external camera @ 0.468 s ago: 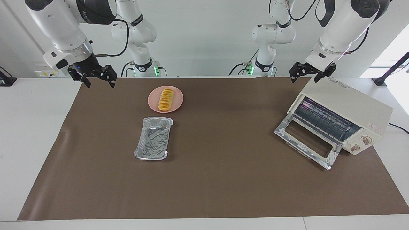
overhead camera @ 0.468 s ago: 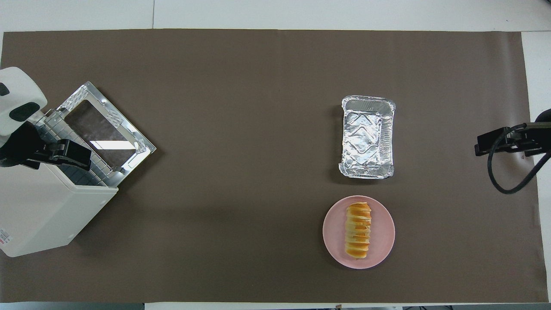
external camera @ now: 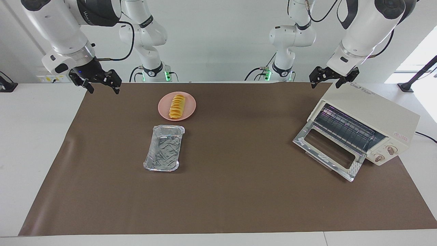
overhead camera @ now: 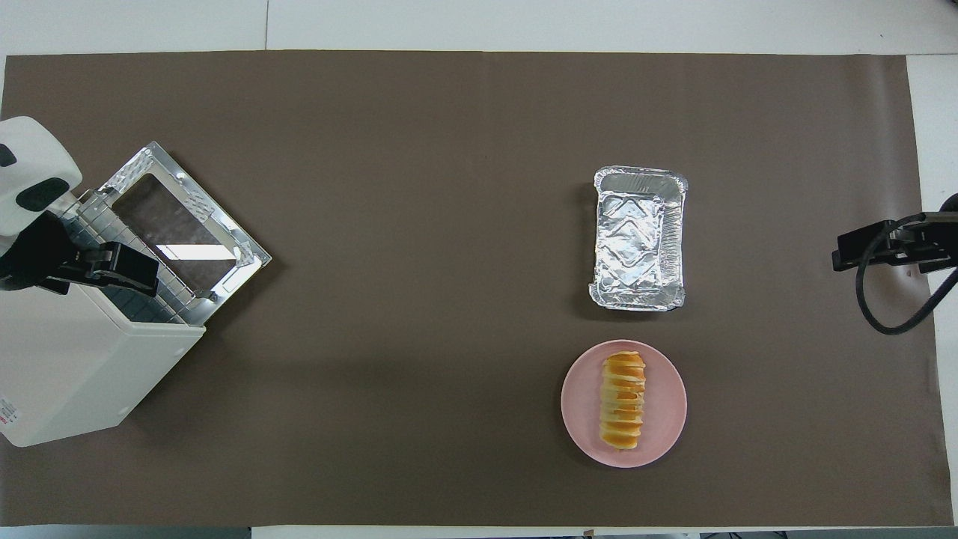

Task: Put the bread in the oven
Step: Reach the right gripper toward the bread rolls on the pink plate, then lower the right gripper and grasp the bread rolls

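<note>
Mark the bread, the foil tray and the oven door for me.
bread (overhead camera: 623, 401), overhead view, middle of the loaf.
foil tray (overhead camera: 635, 238), overhead view, crinkled floor.
oven door (external camera: 328, 149), facing view, glass pane of the open door.

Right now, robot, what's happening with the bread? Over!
Both end effectors open, empty: left over oven, right at mat edge. Bread on pink plate. Oven door down, path clear.

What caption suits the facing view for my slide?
Bread on a pink plate, nearer the robots than the foil tray; oven door open; left gripper and right gripper raised.
</note>
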You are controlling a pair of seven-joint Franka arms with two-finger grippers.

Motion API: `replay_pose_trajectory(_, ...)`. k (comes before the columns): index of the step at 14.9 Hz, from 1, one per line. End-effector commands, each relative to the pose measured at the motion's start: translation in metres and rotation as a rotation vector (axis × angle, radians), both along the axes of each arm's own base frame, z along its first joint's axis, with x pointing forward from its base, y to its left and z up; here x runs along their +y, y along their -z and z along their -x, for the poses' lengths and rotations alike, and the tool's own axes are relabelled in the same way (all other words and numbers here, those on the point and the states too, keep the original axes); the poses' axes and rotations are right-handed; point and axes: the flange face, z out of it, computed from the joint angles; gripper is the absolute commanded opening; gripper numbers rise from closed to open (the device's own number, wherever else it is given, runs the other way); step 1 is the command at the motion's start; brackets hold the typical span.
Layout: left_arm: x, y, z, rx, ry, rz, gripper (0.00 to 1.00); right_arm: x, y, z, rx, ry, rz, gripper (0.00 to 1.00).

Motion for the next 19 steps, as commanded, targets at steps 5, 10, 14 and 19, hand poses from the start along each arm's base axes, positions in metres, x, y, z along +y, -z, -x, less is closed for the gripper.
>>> replay_pose_trajectory(5,0.004,-0.004,0.002,-0.013,-0.001,-0.014,1.0,0.078,0.066,0.029,-0.019,-0.076,-0.014,1.0)
replay_pose_trajectory(10,0.004,-0.004,0.002,-0.013,-0.001,-0.014,1.0,0.145,0.139,0.042,0.045,-0.001,-0.053,1.0)
replay_pose_trajectory(14,0.004,-0.004,0.002,-0.013,-0.001,-0.014,1.0,0.185,0.188,0.072,0.092,0.022,-0.115,1.0)
replay_pose_trajectory(19,0.004,-0.004,0.002,-0.013,-0.001,-0.014,1.0,0.208,0.24,0.109,0.13,0.155,-0.148,1.0)
